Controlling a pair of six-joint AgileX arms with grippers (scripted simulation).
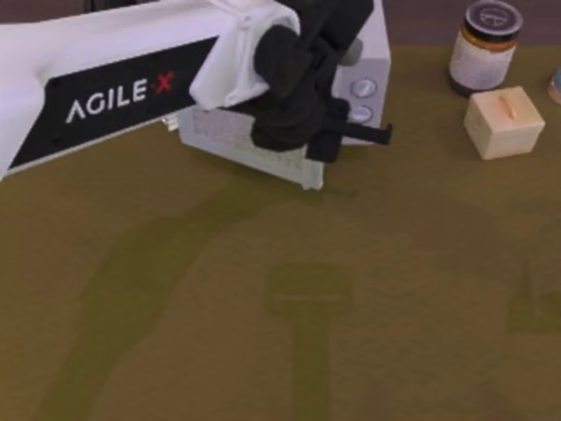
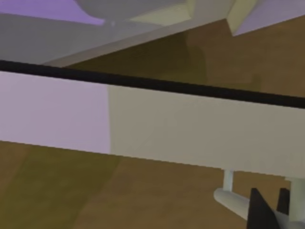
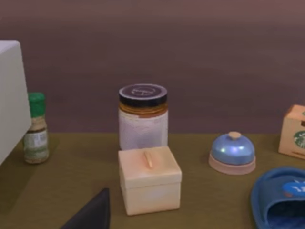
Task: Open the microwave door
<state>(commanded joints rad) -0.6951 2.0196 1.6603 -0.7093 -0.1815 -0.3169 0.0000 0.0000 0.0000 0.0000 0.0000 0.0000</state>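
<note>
The white microwave (image 1: 375,54) stands at the back of the table, its two grey knobs (image 1: 362,89) facing forward. The microwave door (image 1: 230,139) is swung partly out from the body, its free edge with the handle pointing toward the table's front. In the left wrist view the door (image 2: 190,129) spans the picture, with the slim white handle (image 2: 232,201) below it. My left gripper (image 1: 351,136) reaches in from the left and is shut on that handle, with black fingers (image 2: 259,213) on either side of it. Of the right gripper, only one dark finger (image 3: 93,214) shows.
Right of the microwave stand a dark-lidded jar (image 1: 485,44) and a small cream cube (image 1: 504,121). The right wrist view also shows a green-capped spice bottle (image 3: 35,129), a blue bell (image 3: 232,152), a blue slipper (image 3: 281,198) and a small carton (image 3: 294,131).
</note>
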